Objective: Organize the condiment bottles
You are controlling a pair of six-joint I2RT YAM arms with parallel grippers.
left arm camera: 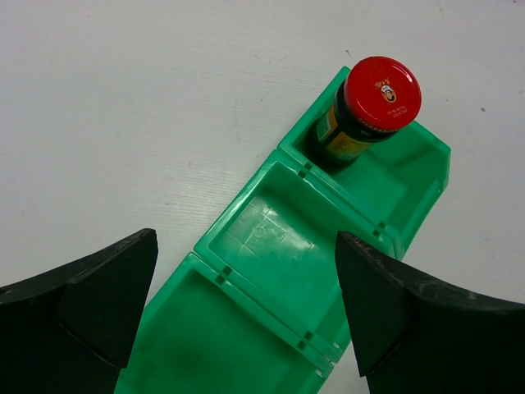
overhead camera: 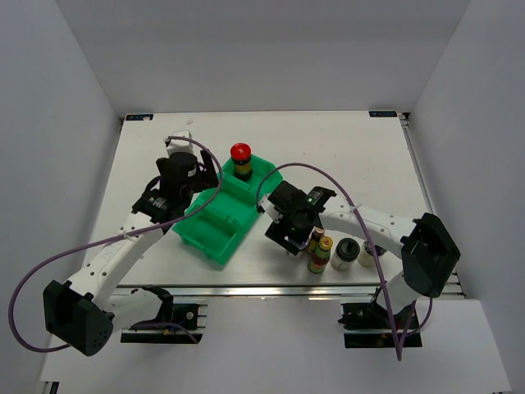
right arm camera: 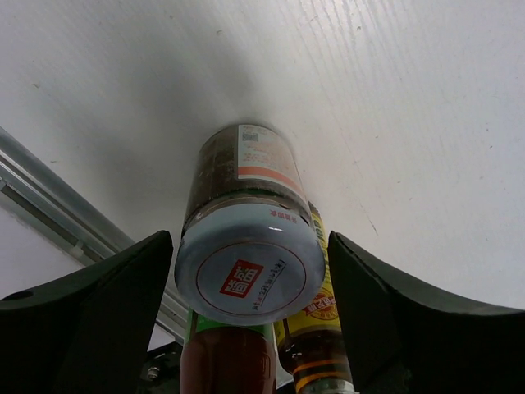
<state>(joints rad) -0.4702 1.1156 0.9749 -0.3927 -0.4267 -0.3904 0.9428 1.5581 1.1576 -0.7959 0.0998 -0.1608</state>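
A silver-lidded jar (right arm camera: pixel 248 267) stands on the table between the fingers of my right gripper (right arm camera: pixel 250 240). The jaws sit close to both sides of its lid, open, with thin gaps showing. Two slim bottles, one reddish (right arm camera: pixel 225 361) and one yellow-labelled (right arm camera: pixel 321 324), stand right behind the jar. From above, my right gripper (overhead camera: pixel 293 231) hides the jar; the slim bottles (overhead camera: pixel 319 253) and a short black-lidded jar (overhead camera: pixel 344 251) stand beside it. A red-capped dark jar (left arm camera: pixel 373 107) sits in the far compartment of the green bin (left arm camera: pixel 234 201). My left gripper (left arm camera: pixel 246 238) hovers open beside the bin's left edge.
The green bin (overhead camera: pixel 215 240) lies diagonally mid-table, its middle and near compartments holding nothing. Another short jar (overhead camera: pixel 367 253) is partly hidden behind the right arm. The table's near edge with its metal rail (right arm camera: pixel 57 201) runs close to the bottle group.
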